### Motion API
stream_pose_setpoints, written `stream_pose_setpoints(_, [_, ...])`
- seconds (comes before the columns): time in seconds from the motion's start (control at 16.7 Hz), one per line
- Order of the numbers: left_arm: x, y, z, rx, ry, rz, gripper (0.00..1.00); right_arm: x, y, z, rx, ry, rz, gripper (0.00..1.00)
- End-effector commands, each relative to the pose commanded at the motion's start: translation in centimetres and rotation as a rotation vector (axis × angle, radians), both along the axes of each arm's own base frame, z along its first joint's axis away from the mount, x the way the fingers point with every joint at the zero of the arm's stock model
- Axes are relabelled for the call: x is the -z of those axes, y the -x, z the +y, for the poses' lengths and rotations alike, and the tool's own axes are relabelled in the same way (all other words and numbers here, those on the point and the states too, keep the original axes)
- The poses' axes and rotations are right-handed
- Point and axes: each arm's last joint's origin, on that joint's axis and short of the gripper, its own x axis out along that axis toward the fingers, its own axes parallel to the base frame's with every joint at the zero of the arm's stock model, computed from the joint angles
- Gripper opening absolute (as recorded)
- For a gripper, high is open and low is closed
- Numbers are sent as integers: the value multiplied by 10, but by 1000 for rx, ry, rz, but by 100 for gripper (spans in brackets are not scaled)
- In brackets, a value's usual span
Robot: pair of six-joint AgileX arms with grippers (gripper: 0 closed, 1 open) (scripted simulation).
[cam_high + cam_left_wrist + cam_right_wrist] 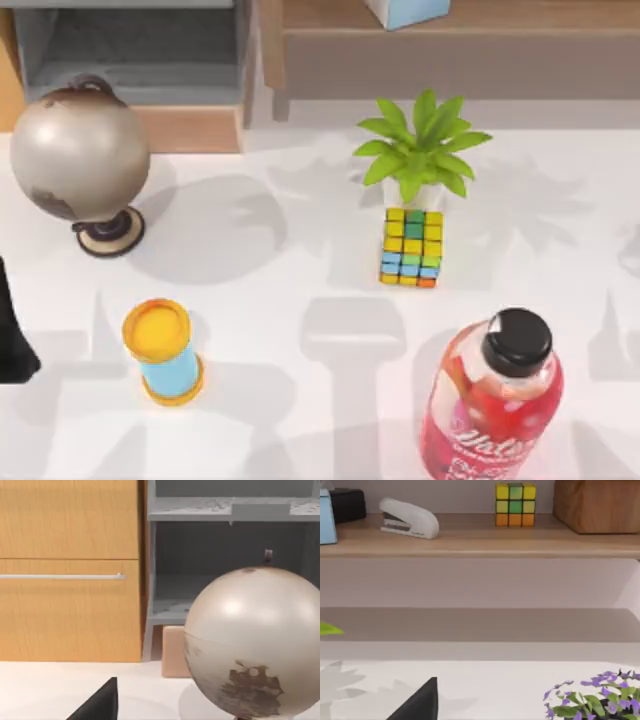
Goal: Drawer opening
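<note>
Behind the globe (pixel 255 645), at the table's far left, the wooden drawer (pixel 67 610) sits closed; aim my left gripper (pixel 97 705) to the right of its silver handle (pixel 62 576), though whether its fingers are parted I cannot tell

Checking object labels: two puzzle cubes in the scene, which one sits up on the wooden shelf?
The yellow, green and orange cube, standing on the shelf near the white stapler. The other cube sits on the white table before the potted plant.
</note>
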Motion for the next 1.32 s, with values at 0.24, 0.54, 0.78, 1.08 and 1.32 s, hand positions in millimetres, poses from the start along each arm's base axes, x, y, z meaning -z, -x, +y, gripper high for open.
stream_pose_setpoints(0.24, [-7, -1, -3, 0, 0, -14, 100, 0, 0, 0, 0, 0, 0, 100])
stream_pose_setpoints(0.54, [-41, -15, -23, 2, 7, -30, 100, 0, 0, 0, 0, 0, 0, 100])
stream_pose_setpoints(0.78, [-65, -39, -59, 5, 4, -7, 100, 0, 0, 0, 0, 0, 0, 100])
stream_pose_setpoints(1.08, [-76, -60, -117, 2, -7, 7, 100, 0, 0, 0, 0, 0, 0, 100])
stream_pose_setpoints(1.32, [-79, -63, -142, 0, 0, 0, 100, 0, 0, 0, 0, 0, 0, 100])
